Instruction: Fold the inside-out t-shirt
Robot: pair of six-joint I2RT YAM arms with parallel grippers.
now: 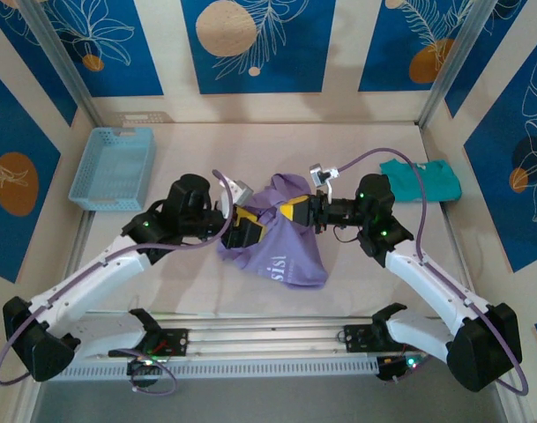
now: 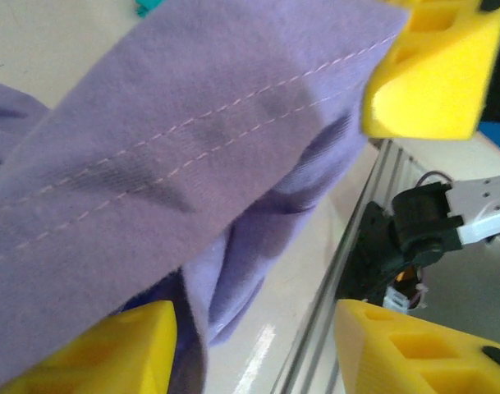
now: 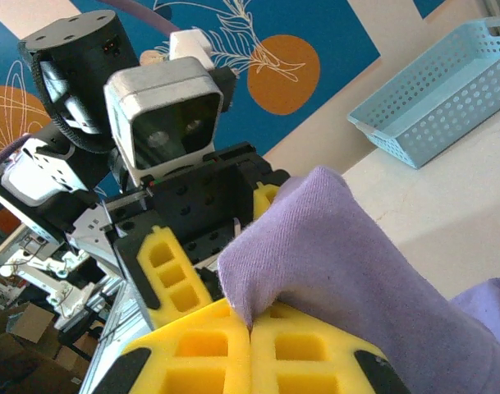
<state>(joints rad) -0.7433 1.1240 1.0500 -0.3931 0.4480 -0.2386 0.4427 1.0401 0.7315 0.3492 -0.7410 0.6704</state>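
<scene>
The inside-out t-shirt (image 1: pixel 281 242) is lavender-purple and lies bunched in the middle of the table, partly lifted between my two grippers. My right gripper (image 1: pixel 296 210) is shut on a fold of it; in the right wrist view the cloth (image 3: pixel 340 254) rises out of the closed yellow jaws (image 3: pixel 250 328). My left gripper (image 1: pixel 249 227) faces it from the left. Its jaws (image 2: pixel 254 353) stand open, with a stitched hem of the shirt (image 2: pixel 167 148) stretched above them and a hanging fold touching the left finger (image 2: pixel 94 353). A yellow finger (image 2: pixel 434 70) of the right gripper shows at the top right.
A light blue basket (image 1: pixel 114 166) stands at the back left, also visible from the right wrist (image 3: pixel 447 90). A teal-green shirt (image 1: pixel 422 179) lies at the back right. The aluminium rail (image 1: pixel 268 339) runs along the near table edge.
</scene>
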